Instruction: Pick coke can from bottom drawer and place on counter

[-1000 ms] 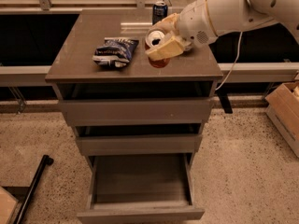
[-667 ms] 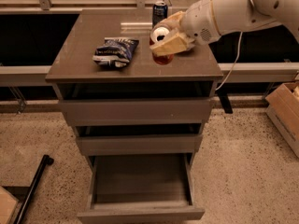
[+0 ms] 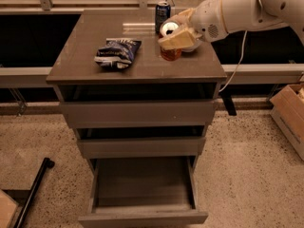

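Note:
My gripper [image 3: 175, 41] is over the right part of the counter [image 3: 95, 37], shut on the red coke can [image 3: 170, 54]. The can's top shows above the pale fingers [image 3: 180, 36] and its lower part under them. It sits at or just above the counter surface; I cannot tell whether it touches. The white arm reaches in from the upper right. The bottom drawer [image 3: 142, 218] is pulled fully open below and nothing shows inside it.
A dark blue can [image 3: 162, 12] stands on the counter just behind the gripper. A crumpled blue chip bag [image 3: 116, 52] lies left of the coke can. The two upper drawers are slightly ajar. A cardboard box [image 3: 290, 114] stands on the floor at right, and a black pole [image 3: 34, 189] lies at lower left.
The gripper and the coke can have moved together a little toward the back right of the counter. The chip bag, blue can and drawers have not moved.

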Robot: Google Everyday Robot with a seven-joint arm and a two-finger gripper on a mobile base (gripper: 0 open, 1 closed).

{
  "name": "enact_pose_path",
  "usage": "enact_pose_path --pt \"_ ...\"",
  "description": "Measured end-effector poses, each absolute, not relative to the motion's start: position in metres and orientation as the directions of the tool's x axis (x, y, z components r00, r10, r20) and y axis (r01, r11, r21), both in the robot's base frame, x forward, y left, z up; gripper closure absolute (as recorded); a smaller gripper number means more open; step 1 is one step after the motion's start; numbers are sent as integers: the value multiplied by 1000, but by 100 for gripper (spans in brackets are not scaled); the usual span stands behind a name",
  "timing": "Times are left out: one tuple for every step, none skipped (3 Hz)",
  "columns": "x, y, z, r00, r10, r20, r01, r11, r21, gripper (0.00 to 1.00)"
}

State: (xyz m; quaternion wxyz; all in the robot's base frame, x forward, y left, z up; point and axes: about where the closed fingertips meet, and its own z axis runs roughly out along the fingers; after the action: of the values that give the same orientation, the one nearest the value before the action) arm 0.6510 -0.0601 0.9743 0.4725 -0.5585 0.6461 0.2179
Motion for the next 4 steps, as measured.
enact_pose_path --pt "683 -54 961 18 -480 -877 -917 342 -206 100" --pt "714 -53 957 -27 -455 -890 -904 390 -172 100" --pt "748 -58 940 -126 -449 -885 -898 431 -91 73" --pt "759 -65 924 -218 -455 -863 -895 446 -10 50"
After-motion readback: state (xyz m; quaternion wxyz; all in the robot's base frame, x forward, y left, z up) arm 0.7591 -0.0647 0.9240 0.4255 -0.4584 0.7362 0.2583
